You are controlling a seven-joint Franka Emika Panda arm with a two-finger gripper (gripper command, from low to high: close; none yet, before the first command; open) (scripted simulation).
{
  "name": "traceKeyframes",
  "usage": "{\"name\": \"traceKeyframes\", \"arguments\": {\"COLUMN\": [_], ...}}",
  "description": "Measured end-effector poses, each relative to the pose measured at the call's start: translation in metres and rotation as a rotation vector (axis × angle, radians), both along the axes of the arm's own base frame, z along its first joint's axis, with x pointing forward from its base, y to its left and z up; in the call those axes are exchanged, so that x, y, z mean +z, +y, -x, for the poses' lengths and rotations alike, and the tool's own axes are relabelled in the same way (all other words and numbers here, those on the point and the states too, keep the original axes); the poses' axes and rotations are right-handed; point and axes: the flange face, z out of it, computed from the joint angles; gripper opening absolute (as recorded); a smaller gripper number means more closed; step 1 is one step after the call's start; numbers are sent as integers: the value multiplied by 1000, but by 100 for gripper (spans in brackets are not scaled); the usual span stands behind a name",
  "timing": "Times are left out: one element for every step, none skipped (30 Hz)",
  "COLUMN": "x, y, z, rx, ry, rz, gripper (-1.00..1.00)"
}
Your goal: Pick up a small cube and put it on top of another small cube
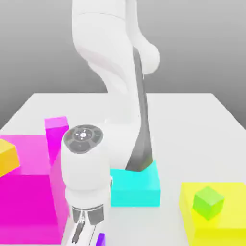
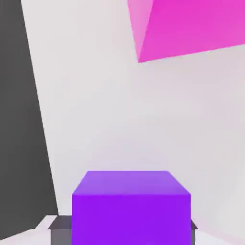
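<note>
1. Low at the front of the white tabletop, near the exterior view's bottom edge, the white Franka arm bends down and ends in its two-finger gripper.
2. Just beside the gripper, toward the exterior view's right, a sliver of the small plain violet-purple cube shows at the frame's edge.
3. Seen from the hand view, the small plain violet-purple cube sits close under the camera, with dark grey finger parts at both of its lower sides; whether the fingers press on it or stand apart from it I cannot tell.
4. A big magenta block stands at the exterior view's left, close to the arm's wrist, with a small magenta cube on it and a small yellow-orange cube at its left edge.
5. A big cyan block lies behind the gripper, at the foot of the arm.
6. A big yellow block at the exterior view's right carries a small green cube, well apart from the violet-purple one.
7. A corner of the magenta block also appears in the hand view, apart from the cube.
</note>
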Motion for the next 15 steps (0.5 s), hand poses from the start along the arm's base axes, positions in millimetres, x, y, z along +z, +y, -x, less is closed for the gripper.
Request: {"name": "traceKeyframes", "arguments": {"x": [9, 20, 33, 46, 56, 68, 82, 96, 110, 125, 140, 156, 172, 188, 204], "y": [0, 0, 0, 0, 6, 5, 2, -4, -10, -20, -30, -42, -53, -65, -77], "z": [0, -1, -1, 0, -3, -7, -11, -15, -18, -20, -22, -22, -21, -19, -17], "rx": [0, 0, 0, 0, 26, 45, 60, 74, 85, 89, 91, 91, 90, 89, 84], "ry": [0, 0, 0, 0, 7, 13, 17, 22, 26, 27, 28, 29, 30, 30, 31], "rz": [0, 0, 0, 0, 6, 9, 12, 14, 15, 15, 15, 15, 15, 15, 16], "gripper": [-100, -100, -100, -100, -100, -100, -100, -100, -100, -100, -100, -100, -100, -100, -100]}}
